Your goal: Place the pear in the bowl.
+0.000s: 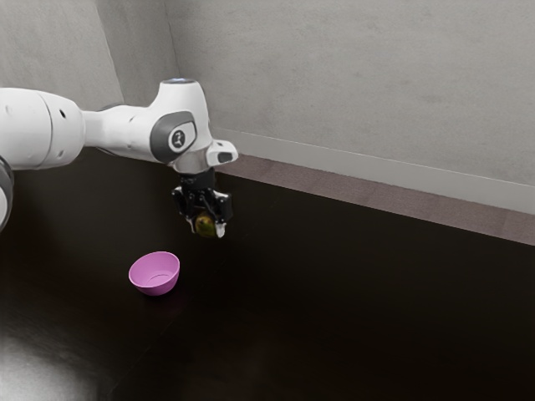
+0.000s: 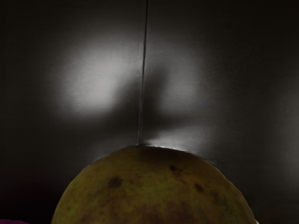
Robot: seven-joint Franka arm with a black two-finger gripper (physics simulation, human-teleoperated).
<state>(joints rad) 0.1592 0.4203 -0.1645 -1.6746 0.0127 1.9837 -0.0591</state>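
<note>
In the exterior view my black gripper (image 1: 206, 227) points down with the yellow-green pear (image 1: 204, 221) between its fingers, one on each side, shut on it. Large and spotted, the pear (image 2: 154, 191) stands at the wrist view's lower edge, with dark tabletop beyond it. The pink bowl (image 1: 155, 281) sits upright on the table, lower in the exterior view and toward its left from the gripper; its inside shows nothing in it. A purple sliver of the bowl (image 2: 13, 222) shows in the wrist view's corner.
The dark table (image 1: 359, 292) extends toward the exterior view's right. Behind its far edge are a brownish floor strip (image 1: 368, 194) and a grey wall (image 1: 359, 83). A thin seam (image 2: 143, 84) crosses the tabletop in the wrist view.
</note>
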